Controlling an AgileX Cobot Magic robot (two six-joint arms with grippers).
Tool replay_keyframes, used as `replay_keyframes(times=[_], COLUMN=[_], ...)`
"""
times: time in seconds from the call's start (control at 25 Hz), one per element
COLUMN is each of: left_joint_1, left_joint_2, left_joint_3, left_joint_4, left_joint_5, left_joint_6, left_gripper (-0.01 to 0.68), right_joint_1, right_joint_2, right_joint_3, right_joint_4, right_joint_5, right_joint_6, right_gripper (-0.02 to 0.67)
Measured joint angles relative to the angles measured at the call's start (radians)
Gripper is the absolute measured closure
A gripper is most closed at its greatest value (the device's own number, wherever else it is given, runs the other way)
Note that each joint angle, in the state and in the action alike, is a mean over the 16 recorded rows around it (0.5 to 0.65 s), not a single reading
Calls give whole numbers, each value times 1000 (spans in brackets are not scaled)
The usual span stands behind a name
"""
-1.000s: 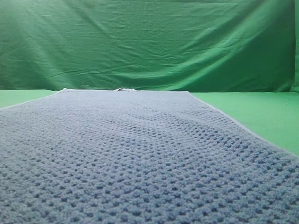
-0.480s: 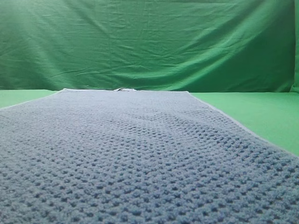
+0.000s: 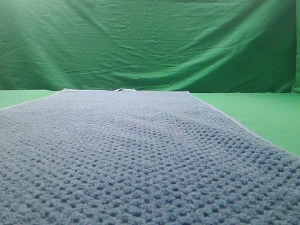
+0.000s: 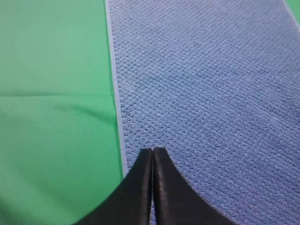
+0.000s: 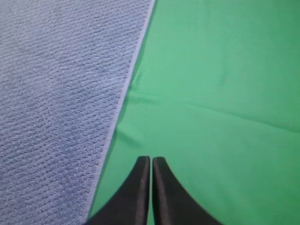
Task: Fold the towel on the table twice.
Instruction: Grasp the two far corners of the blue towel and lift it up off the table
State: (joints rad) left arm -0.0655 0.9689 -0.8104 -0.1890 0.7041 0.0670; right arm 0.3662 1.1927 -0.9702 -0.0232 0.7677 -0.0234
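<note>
Towel [image 3: 140, 159] lay flat and fully spread on the table [image 3: 262, 112], no fold made yet. It filled most of the high view, its far hem close to the backdrop [image 3: 150, 42].

Left end effector [image 4: 153, 151]: fingers pressed together, holding nothing, tip hovering over the towel just inside its pale left hem [image 4: 117, 108]. Whether it touched the weave could not be told. Right end effector [image 5: 151, 160]: fingers likewise pressed together and empty, over bare table just beside the towel's right hem [image 5: 123, 101].

Risks, as judged:
- Both end effectors were shut. Descending like this would only press or push the cloth; they would need to spread before any pinch.
- The right one sat off the towel. A straight drop would close on the table, or snag the table's creases [image 5: 197, 108] near the hem.
- The weave looked thick. A shallow pinch could slip off the thin hem during the lift.
- The two sat at unlike offsets from their hems. Uneven grasps would probably skew the first fold and leave the edges misaligned for the second.
- A large towel dragged along the table could bunch instead of folding over.

Writing: none readable. A small pale tag [image 3: 123, 89] showed at the far hem, too small to tell any print. No brand marks seen elsewhere.
</note>
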Motion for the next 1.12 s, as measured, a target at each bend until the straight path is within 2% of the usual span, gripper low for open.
replay_keyframes(times=[0.28, 0.52, 0.64, 0.76, 0.84, 1.12], left_joint_1=[0, 0, 0, 0, 0, 0], left_joint_2=[263, 473, 568, 651, 697, 795], left_joint_3=[-102, -201, -256, -307, -335, -393], left_joint_4=[11, 26, 33, 37, 36, 20], left_joint_5=[10, 7, -1, -11, -18, -44], left_joint_6=[34, 66, 76, 80, 81, 82], left_gripper=[673, 673, 670, 645, 599, 330], right_joint_1=[65, 77, 77, 77, 77, 77], right_joint_2=[263, 462, 547, 619, 659, 755], right_joint_3=[-152, -283, -340, -386, -410, -453], right_joint_4=[-28, -34, -34, -34, -34, -30], right_joint_5=[-7, -9, -10, -11, -12, -15], right_joint_6=[43, 82, 94, 99, 100, 101], right_gripper=[649, 647, 624, 556, 484, 202])
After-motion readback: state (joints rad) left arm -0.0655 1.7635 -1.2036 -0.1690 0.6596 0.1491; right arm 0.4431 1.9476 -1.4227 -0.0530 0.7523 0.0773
